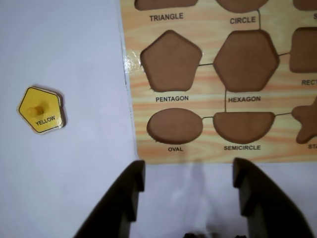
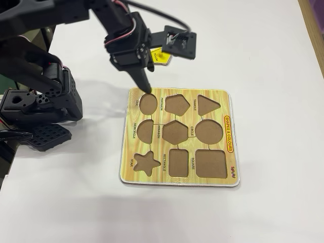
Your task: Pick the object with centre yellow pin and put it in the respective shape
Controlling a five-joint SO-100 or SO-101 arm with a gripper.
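Fingers (image 1: 188,198) spread and empty over the worktop (image 1: 74,173), yellow pentagon piece (image 1: 40,110) off at 9 o'clock in wrist view; risk: peg grab slips, or drop lands in hexagon cut-out (image 1: 245,60) beside pentagon cut-out (image 1: 171,60).

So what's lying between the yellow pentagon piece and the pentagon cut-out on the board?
In the wrist view, only bare white table and the board's yellow edge strip separate the yellow pentagon piece from the pentagon cut-out.

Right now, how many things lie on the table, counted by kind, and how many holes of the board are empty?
Shape board: 1
Loose yellow piece: 1
Total things: 2
Empty holes, such as the pentagon hole: 9
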